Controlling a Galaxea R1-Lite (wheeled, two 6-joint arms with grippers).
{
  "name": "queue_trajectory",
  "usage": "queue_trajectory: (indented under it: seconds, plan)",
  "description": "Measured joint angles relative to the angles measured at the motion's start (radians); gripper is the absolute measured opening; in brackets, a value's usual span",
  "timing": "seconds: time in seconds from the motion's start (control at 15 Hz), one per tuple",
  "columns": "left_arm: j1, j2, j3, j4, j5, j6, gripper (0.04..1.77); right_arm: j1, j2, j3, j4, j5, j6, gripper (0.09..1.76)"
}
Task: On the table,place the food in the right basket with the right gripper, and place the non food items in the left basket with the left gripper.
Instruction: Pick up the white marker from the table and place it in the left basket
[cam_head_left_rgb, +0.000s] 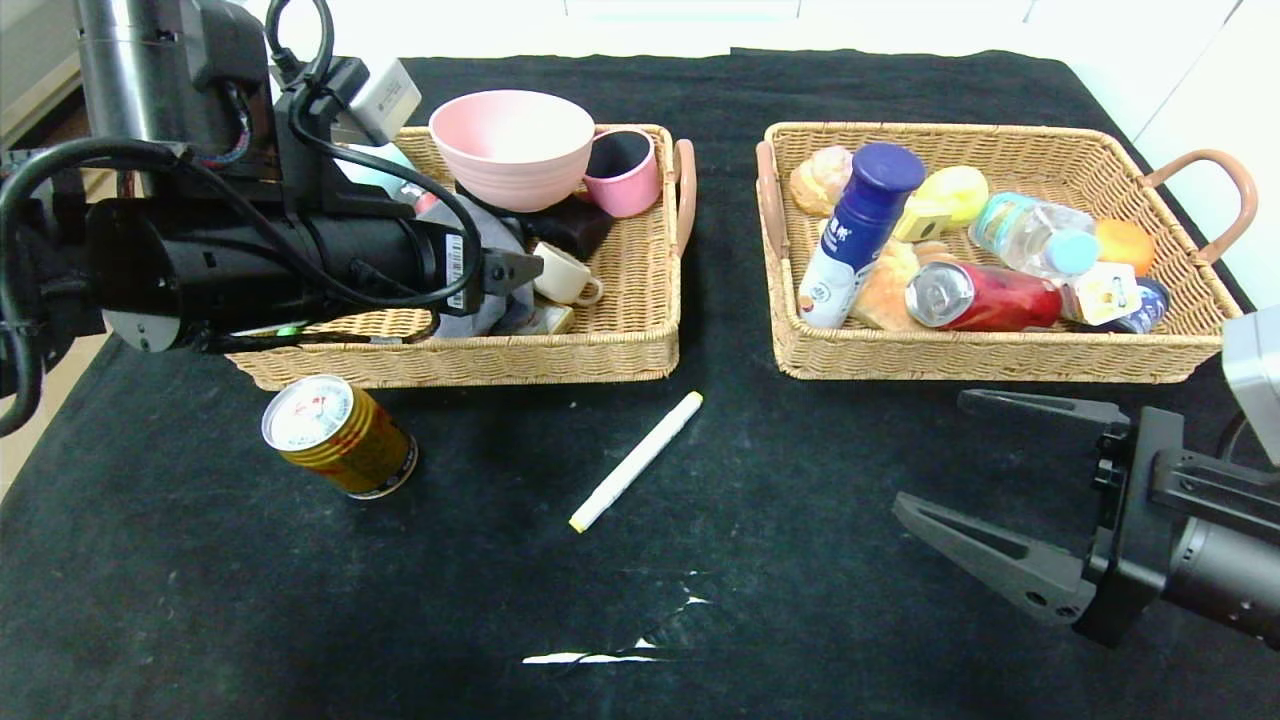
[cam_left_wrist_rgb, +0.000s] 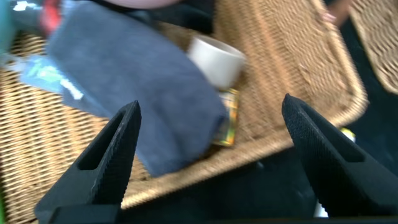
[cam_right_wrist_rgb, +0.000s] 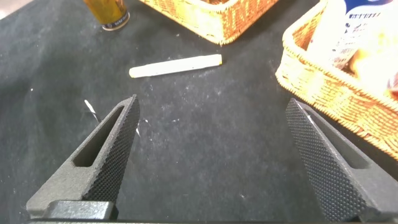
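In the head view, the left end effector (cam_head_left_rgb: 510, 272) hangs over the front part of the left basket (cam_head_left_rgb: 560, 360), its fingers spread wide and holding nothing; the dark grey towel (cam_head_left_rgb: 480, 300) lies in the basket just beneath it, beside a small white cup (cam_head_left_rgb: 565, 276), with a pink bowl (cam_head_left_rgb: 512, 148) and a pink cup (cam_head_left_rgb: 625, 172) farther back. The right end effector (cam_head_left_rgb: 985, 480) hovers over the black surface (cam_head_left_rgb: 800, 620) in front of the right basket (cam_head_left_rgb: 990, 362), fully open and empty. The white marker (cam_head_left_rgb: 637, 460) lies slantwise on the surface in front of the left basket's right end, well apart from both end effectors, with bare cloth all around it. The gold-red can (cam_head_left_rgb: 340, 435) stands just before the left basket's front wall. In the left wrist view, the open fingers (cam_left_wrist_rgb: 112, 155) straddle the towel (cam_left_wrist_rgb: 143, 106), which rests free on the wicker, touching neither pad. In the right wrist view, the spread fingers (cam_right_wrist_rgb: 112, 149) frame bare cloth, the marker (cam_right_wrist_rgb: 175, 65) lying beyond them and the right basket's corner (cam_right_wrist_rgb: 323, 87) close to one side.
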Motion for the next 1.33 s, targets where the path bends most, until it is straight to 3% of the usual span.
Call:
queue_trajectory:
  seconds: [0.33,0.93,1.33]
  plan:
    - [-0.108,-0.054,0.04,0.113,-0.002,0.055,1.68,-0.001,-0.025,0.0,0.002,-0.001,-0.001,1.71]
    - [-0.284,-0.052,0.03,0.27,0.014,0.104,1.7,0.0,-0.082,-0.007,0.01,-0.001,-0.001,1.71]
    - [-0.337,0.032,0.038,0.257,0.124,0.103,1.71,0.0,-0.093,-0.007,0.009,-0.001,-0.001,1.71]
